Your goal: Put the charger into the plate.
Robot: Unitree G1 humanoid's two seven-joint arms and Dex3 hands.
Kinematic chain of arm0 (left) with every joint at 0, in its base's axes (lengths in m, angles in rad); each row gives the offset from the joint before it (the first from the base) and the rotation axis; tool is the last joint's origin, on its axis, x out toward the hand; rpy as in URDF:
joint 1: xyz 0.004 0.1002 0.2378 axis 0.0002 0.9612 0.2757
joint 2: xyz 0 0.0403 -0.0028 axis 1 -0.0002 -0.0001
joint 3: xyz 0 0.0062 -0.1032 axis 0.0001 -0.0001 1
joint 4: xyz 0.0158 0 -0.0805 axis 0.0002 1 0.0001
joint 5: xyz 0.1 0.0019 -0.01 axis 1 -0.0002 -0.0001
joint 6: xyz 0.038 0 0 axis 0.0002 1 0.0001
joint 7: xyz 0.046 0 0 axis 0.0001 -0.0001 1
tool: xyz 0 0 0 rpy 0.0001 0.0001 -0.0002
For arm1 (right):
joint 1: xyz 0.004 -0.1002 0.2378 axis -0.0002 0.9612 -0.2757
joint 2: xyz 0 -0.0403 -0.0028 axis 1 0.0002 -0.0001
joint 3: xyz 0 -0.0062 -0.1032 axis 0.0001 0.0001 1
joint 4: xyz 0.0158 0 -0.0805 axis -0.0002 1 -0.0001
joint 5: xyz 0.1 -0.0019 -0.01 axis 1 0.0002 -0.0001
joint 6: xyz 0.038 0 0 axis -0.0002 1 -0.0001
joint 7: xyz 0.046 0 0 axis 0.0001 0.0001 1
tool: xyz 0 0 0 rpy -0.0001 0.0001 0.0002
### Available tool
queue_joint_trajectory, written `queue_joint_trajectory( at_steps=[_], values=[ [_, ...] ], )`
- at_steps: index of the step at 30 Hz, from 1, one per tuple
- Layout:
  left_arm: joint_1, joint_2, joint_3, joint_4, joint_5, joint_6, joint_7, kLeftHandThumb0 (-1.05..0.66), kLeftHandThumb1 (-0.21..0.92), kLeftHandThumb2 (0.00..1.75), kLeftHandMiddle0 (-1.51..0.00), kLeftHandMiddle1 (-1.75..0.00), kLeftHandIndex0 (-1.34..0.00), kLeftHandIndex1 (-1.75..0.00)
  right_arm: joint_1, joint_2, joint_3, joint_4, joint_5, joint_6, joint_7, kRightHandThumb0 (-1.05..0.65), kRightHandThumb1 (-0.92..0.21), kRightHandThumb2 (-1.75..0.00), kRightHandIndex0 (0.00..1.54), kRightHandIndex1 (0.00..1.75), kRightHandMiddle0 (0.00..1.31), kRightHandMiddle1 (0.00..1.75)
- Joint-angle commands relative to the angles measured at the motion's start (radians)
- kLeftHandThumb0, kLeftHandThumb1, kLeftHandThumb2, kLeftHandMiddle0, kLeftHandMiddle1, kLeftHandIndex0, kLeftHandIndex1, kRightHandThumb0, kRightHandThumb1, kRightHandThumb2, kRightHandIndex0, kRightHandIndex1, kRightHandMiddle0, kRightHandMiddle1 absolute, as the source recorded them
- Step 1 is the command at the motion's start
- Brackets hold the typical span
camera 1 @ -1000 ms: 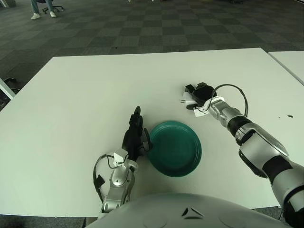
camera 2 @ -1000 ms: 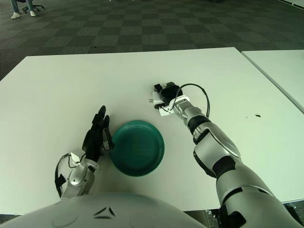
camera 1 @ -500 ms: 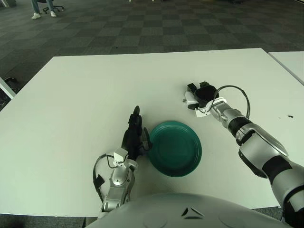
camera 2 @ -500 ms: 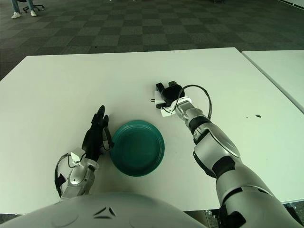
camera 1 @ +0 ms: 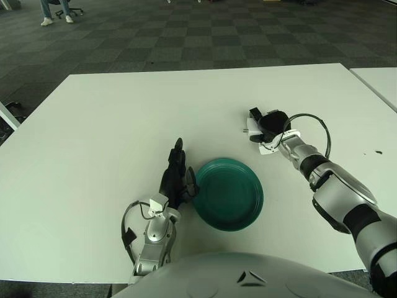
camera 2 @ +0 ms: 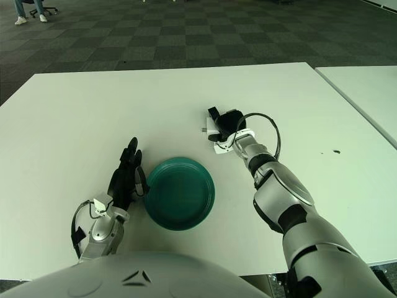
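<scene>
The white charger (camera 1: 252,128) sits in the black fingers of my right hand (camera 1: 267,122), which is shut on it just above the white table, behind and to the right of the plate. Its metal prongs point left. The round green plate (camera 1: 228,194) lies flat near the table's front edge, with nothing in it. My left hand (camera 1: 176,176) shows beside the plate's left rim, fingers stretched out straight and holding nothing.
A black cable loop (camera 1: 313,119) arches over my right wrist. A second white table (camera 1: 379,81) stands at the far right across a narrow gap. A small dark speck (camera 1: 378,151) marks the table on the right. Dark carpet lies beyond the far edge.
My right hand has shifted a little to the right with the charger in it, and the charger shows less from under the fingers. The left hand and plate have not moved.
</scene>
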Motion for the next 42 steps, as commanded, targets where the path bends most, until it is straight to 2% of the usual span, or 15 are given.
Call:
queue_joint_trajectory(
  at_steps=[1, 5, 9, 13, 19, 23, 29, 31, 35, 42],
  values=[
    [-0.002, -0.003, 0.012, 0.023, -0.002, 0.009, 0.006, -1.05, 0.92, 1.06, -0.04, 0.00, 0.00, -0.08, 0.055, -0.016, 0.008, 0.025, -0.010, 0.009, 0.052, -0.55, -0.92, -0.81, 0.85, 1.75, 0.66, 1.75],
    [0.003, -0.003, 0.012, 0.027, -0.001, -0.001, 0.001, -1.05, 0.92, 1.07, -0.04, 0.00, 0.00, -0.09, -0.008, 0.001, -0.040, 0.035, 0.039, -0.001, 0.118, -0.52, -0.92, -0.80, 0.87, 1.75, 0.66, 1.75],
    [0.004, -0.003, 0.012, 0.031, 0.001, -0.007, 0.000, -1.05, 0.92, 1.07, -0.03, 0.00, 0.00, -0.09, -0.027, -0.001, -0.068, 0.013, 0.064, -0.017, 0.134, -0.51, -0.92, -0.79, 0.89, 1.75, 0.67, 1.75],
    [0.009, -0.003, 0.008, 0.028, 0.012, -0.011, 0.006, -1.05, 0.92, 1.07, -0.03, 0.00, 0.00, -0.10, -0.067, -0.021, -0.126, -0.040, 0.113, -0.071, 0.153, -0.48, -0.92, -0.78, 0.91, 1.75, 0.69, 1.75],
    [0.013, -0.001, 0.003, 0.027, 0.047, -0.032, 0.020, -1.05, 0.92, 1.08, -0.03, 0.00, 0.00, -0.11, -0.102, -0.029, -0.198, -0.057, 0.163, -0.133, 0.152, -0.46, -0.92, -0.76, 0.92, 1.75, 0.74, 1.75],
    [0.006, 0.014, 0.003, 0.048, 0.095, -0.097, 0.032, -1.05, 0.92, 1.11, -0.04, 0.00, 0.00, -0.13, -0.073, -0.058, -0.229, -0.233, 0.168, -0.129, 0.197, -0.45, -0.92, -0.75, 0.91, 1.75, 0.78, 1.75],
    [-0.018, 0.022, 0.026, 0.084, 0.212, -0.188, 0.119, -1.04, 0.92, 1.15, -0.07, -0.01, 0.00, -0.23, 0.087, -0.176, -0.267, -0.743, 0.142, -0.071, 0.394, -0.45, -0.92, -0.75, 0.86, 1.75, 0.79, 1.75],
    [-0.024, 0.028, 0.040, 0.081, 0.245, -0.195, 0.147, -1.03, 0.92, 1.15, -0.08, -0.01, 0.00, -0.27, 0.088, -0.186, -0.261, -0.779, 0.133, -0.078, 0.425, -0.45, -0.92, -0.74, 0.83, 1.75, 0.79, 1.75],
    [0.004, 0.056, 0.059, 0.043, 0.254, -0.168, 0.137, -1.00, 0.92, 1.14, -0.09, -0.01, 0.00, -0.29, 0.158, -0.215, -0.280, -0.957, 0.130, -0.052, 0.509, -0.46, -0.92, -0.71, 0.81, 1.75, 0.77, 1.75],
    [0.026, 0.059, 0.042, 0.027, 0.189, -0.151, 0.082, -0.99, 0.92, 1.14, -0.04, 0.00, 0.00, -0.20, 0.213, -0.214, -0.267, -1.086, 0.109, -0.066, 0.582, -0.46, -0.90, -0.68, 0.82, 1.75, 0.77, 1.75]
  ],
)
